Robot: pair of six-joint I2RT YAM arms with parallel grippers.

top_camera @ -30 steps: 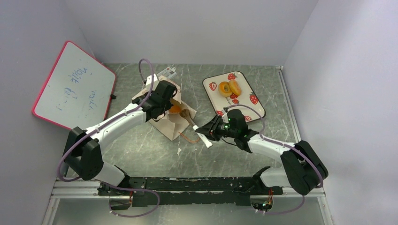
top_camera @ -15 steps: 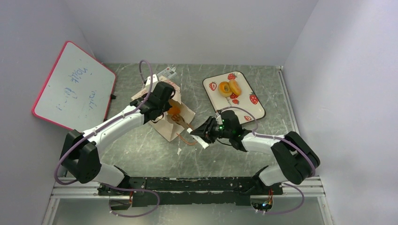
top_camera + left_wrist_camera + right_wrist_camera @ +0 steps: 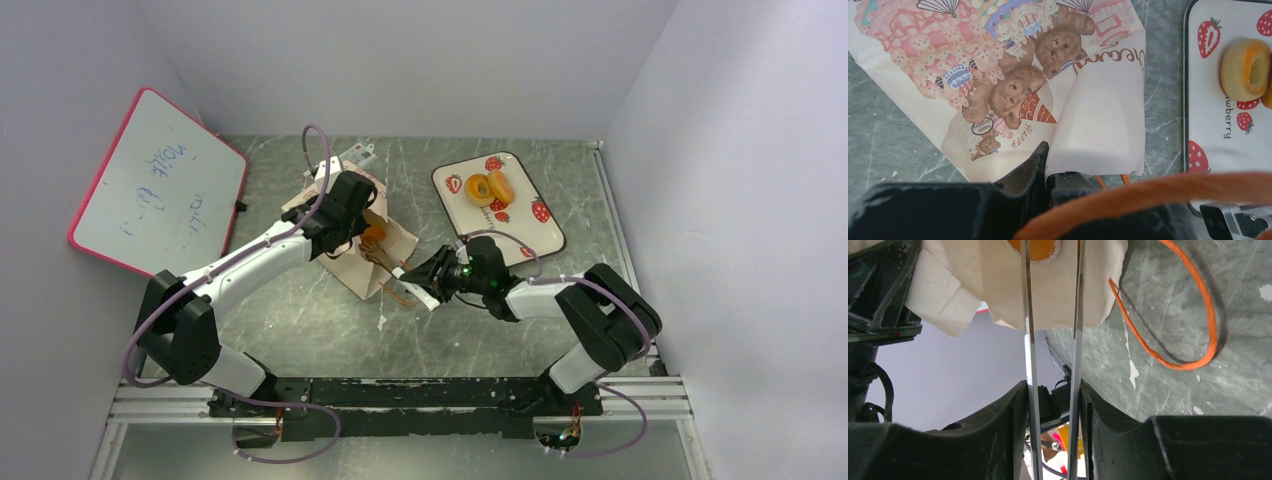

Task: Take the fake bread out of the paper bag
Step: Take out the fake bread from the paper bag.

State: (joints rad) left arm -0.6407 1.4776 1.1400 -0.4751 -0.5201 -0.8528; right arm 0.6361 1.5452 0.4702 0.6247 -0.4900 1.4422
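Bag (image 3: 366, 268) rim is pinched by the left gripper (image 3: 1045, 170), arm stretched forward; tongs (image 3: 1028, 315), clamped in the low right gripper (image 3: 1053, 390), are pointed at bread (image 3: 373, 234) inside.

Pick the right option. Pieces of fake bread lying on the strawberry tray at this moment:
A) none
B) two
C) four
B: the top view shows two ring-shaped pieces of fake bread side by side at the far end of the strawberry tray, and no others on it.

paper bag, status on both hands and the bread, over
Left hand shut on paper bag edge. Right hand gripping metal tongs, tips at bag mouth by orange bread piece. Cord handle loose beside tongs, not blocking.
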